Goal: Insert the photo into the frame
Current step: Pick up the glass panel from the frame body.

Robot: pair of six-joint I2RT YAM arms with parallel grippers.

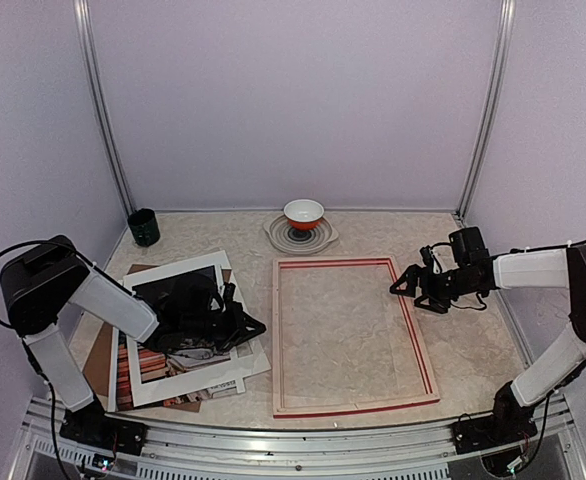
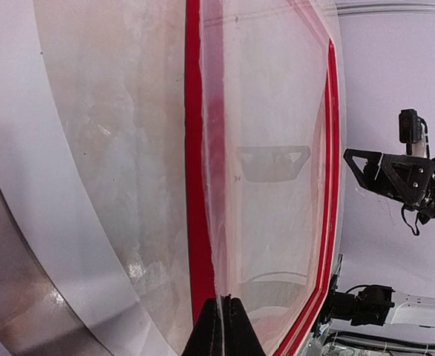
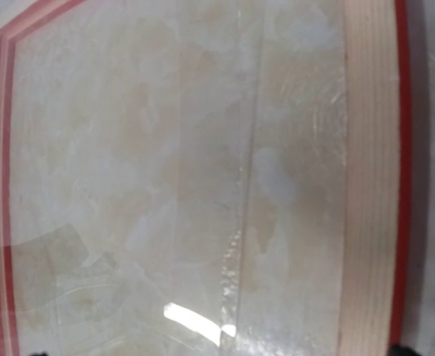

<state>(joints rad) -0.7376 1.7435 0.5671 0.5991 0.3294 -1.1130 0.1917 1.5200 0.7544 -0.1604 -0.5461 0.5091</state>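
Note:
The frame point(image 1: 355, 263) lies face down mid-table, with red edges, a pale wood back point(image 3: 370, 148) and a clear pane. To its left is a stack. The photo point(image 1: 145, 362), dark with reddish books, shows through the cut-out of a white mat point(image 1: 173, 268). My left gripper point(image 1: 258, 326) lies low at the stack's right edge, next to the frame's left rail point(image 2: 195, 185). Its fingers point(image 2: 211, 334) are shut, with a thin pale sheet edge between them. I cannot tell whether that edge is the photo or the mat. My right gripper point(image 1: 407, 284) hovers open above the frame's right rail, holding nothing.
A brown backing board point(image 1: 98, 365) lies under the stack. A black cup point(image 1: 143, 227) stands at the back left. A red-and-white bowl point(image 1: 304, 212) sits on a plate point(image 1: 318, 238) behind the frame. Walls enclose the table on three sides.

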